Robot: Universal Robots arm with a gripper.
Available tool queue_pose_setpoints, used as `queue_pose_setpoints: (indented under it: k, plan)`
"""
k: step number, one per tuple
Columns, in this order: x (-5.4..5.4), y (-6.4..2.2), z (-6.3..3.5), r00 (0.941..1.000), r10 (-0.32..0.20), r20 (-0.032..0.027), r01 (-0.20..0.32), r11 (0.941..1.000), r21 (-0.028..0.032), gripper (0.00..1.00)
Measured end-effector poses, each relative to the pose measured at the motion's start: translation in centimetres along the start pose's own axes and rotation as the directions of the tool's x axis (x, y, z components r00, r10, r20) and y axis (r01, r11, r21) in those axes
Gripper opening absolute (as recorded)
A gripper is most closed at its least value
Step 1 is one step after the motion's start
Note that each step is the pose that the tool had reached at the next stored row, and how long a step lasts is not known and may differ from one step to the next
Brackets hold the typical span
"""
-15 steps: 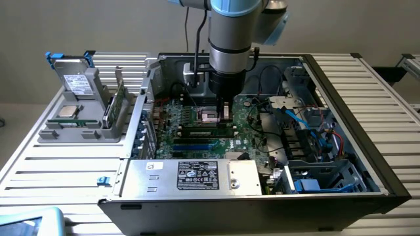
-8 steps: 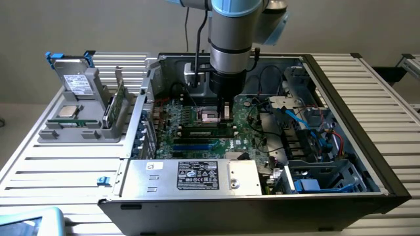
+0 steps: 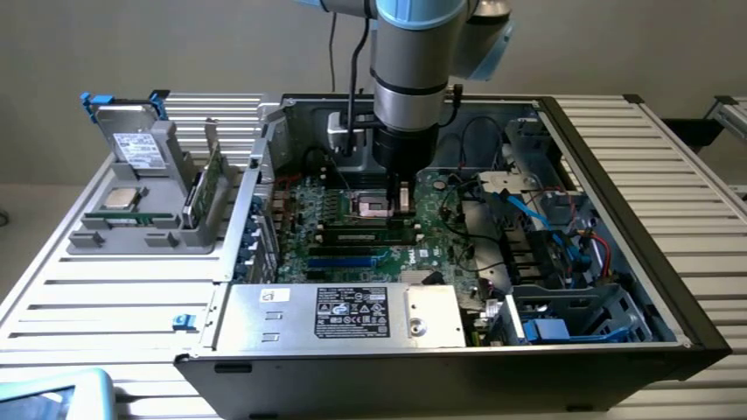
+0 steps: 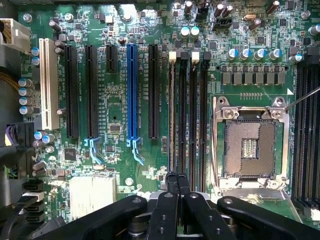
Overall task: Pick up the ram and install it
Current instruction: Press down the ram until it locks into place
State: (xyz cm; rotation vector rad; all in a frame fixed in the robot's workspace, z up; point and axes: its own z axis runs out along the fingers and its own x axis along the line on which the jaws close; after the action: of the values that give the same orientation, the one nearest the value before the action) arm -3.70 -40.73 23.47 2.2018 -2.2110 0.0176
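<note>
While its fingers are pressed together, the end effector [image 4: 177, 192] hangs over the motherboard [image 4: 115, 105] beside the memory slots [image 4: 187, 110]. The ram [image 3: 199, 194] (probably) stands in the holder [image 3: 140, 229] at nine o'clock on the table [image 3: 105, 302], upright for easy grasping.

Open computer case [image 3: 653, 289] is sitting on the slatted table [image 3: 105, 306], motherboard [image 4: 115, 100] lying flat inside it. Gripper [image 4: 177, 182] is hanging over the memory slots [image 4: 187, 110], fingers together, just beside the processor socket [image 4: 250, 142]. Power supply [image 3: 350, 313] is lying at the case's near edge. Parts holder [image 3: 146, 219] is standing on the table at the exterior view's left of the case, ram [image 3: 208, 188] standing on edge in it
</note>
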Motion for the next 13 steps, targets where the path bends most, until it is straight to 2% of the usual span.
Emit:
queue_pose_setpoints:
  k: [10,13]
  plan:
    - [0.13,-0.01,0.0,0.9999,-0.012,-0.0015,0.012,0.9999,0.0006,0.11]
    - [0.13,-0.01,0.21,0.9999,-0.013,-0.0038,0.013,0.9999,0.0005,0.11]
